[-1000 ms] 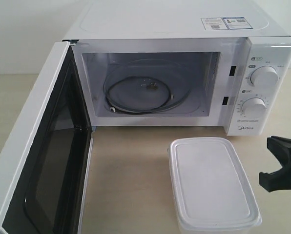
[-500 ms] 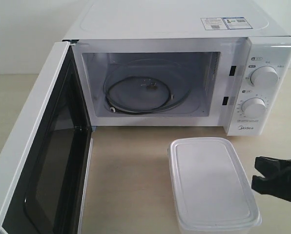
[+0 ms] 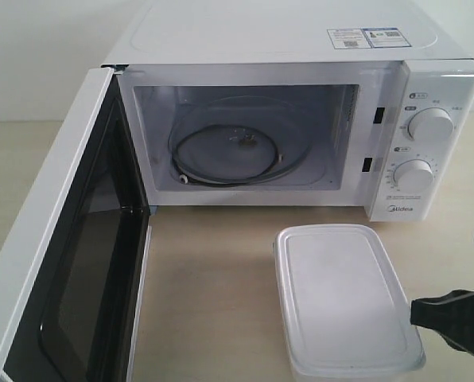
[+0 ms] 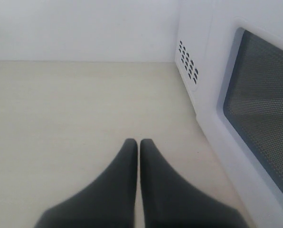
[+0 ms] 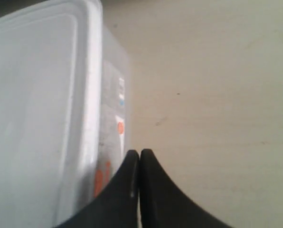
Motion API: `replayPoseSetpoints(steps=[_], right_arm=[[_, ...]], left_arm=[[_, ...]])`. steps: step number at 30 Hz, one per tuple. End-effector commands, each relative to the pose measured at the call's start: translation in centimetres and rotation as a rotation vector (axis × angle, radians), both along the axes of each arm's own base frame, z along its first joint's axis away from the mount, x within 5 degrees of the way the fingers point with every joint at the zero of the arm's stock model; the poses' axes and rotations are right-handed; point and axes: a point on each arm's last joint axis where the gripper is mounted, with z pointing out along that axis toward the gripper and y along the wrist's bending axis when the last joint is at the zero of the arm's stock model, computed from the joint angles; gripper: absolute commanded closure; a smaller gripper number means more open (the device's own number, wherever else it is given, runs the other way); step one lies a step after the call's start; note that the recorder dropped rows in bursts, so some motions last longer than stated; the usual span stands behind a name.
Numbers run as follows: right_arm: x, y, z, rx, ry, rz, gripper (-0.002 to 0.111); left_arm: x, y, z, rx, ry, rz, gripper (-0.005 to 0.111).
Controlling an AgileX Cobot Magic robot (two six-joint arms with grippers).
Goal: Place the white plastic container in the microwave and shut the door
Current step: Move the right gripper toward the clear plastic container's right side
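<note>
The white plastic container (image 3: 344, 298) sits lidded on the table in front of the microwave (image 3: 301, 40), to the right of its cavity. The door (image 3: 54, 239) stands swung wide open on the left. My right gripper (image 3: 416, 310) is shut and empty, low beside the container's right side. In the right wrist view its tips (image 5: 139, 153) are close against the labelled wall of the container (image 5: 42, 118); I cannot tell if they touch. My left gripper (image 4: 139, 142) is shut and empty over bare table, beside the door's window (image 4: 265, 123).
A glass turntable (image 3: 237, 151) lies inside the cavity. Two dials (image 3: 428, 125) sit on the right panel. The light wooden table (image 3: 213, 286) runs between door and container. Vent holes (image 4: 189, 59) mark the microwave's side wall.
My right gripper has dropped lower and moved in towards the container's right side. The container, door and microwave have not moved.
</note>
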Motion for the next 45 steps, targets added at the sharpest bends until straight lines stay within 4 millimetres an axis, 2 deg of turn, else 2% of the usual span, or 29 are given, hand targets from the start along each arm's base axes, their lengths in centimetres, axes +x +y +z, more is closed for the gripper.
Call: replayPoseSetpoints(steps=[1,8,18,20,24,29,37,41,45], right_arm=[[0.4,0.2,0.2,-0.003,-0.009,0.042,0.108],[1.6,1.2,1.3,0.065,-0.03,0.154,0.108],[1.1,2.4,1.7,0.171,-0.015,0.238,0.108],[0.9,2.9,1.4,0.143,0.012,0.244,0.108],[0.8,2.2,0.9,0.069,0.058,0.196,0.108],[0.9,2.7,1.8,0.211,0.064,0.13,0.108],[0.0,2.8,1.3,0.198,0.085,0.171,0.108],[0.4,1.9,1.0,0.105,0.076,0.104,0.108],[1.0,0.6,1.5,0.129,-0.01,0.07,0.108]], left_arm=[[0.0,0.0,-0.1,-0.013,-0.002,0.002,0.102],[0.0,0.0,-0.1,-0.013,-0.002,0.002,0.102],[0.0,0.0,-0.1,-0.013,-0.001,0.002,0.102],[0.0,0.0,-0.1,-0.013,-0.001,0.002,0.102],[0.0,0.0,-0.1,-0.013,-0.001,0.002,0.102],[0.0,0.0,-0.1,-0.013,-0.001,0.002,0.102],[0.0,0.0,-0.1,-0.013,-0.001,0.002,0.102],[0.0,0.0,-0.1,-0.013,-0.001,0.002,0.102],[0.0,0.0,-0.1,-0.013,-0.001,0.002,0.102]])
